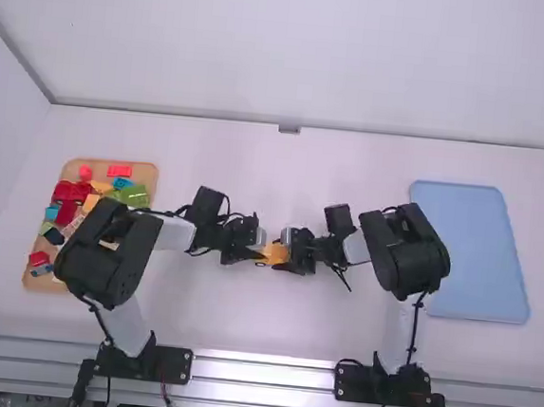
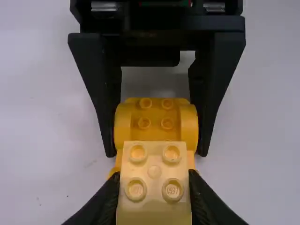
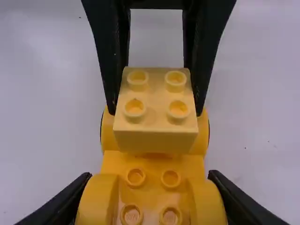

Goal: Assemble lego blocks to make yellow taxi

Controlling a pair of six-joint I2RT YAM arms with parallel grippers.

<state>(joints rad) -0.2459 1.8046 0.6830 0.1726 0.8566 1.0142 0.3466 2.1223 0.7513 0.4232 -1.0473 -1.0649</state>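
Note:
Around the middle of the table, my left gripper (image 1: 249, 251) and my right gripper (image 1: 296, 253) face each other over the orange-yellow car base (image 1: 272, 254). In the left wrist view, my left gripper (image 2: 153, 199) is shut on a pale yellow block (image 2: 154, 174) with four studs, held at one end of the car base (image 2: 155, 123). My right gripper (image 3: 152, 199) is shut on the fender end of the car base (image 3: 153, 176), its fingers on both sides. The pale yellow block (image 3: 156, 108) lies over the far end of the base; whether its studs are joined is hidden.
A wooden tray (image 1: 141, 175) with red, green, blue and yellow blocks stands at the left, partly under the left arm. A blue tray (image 1: 468, 251) lies at the right, beyond the right arm.

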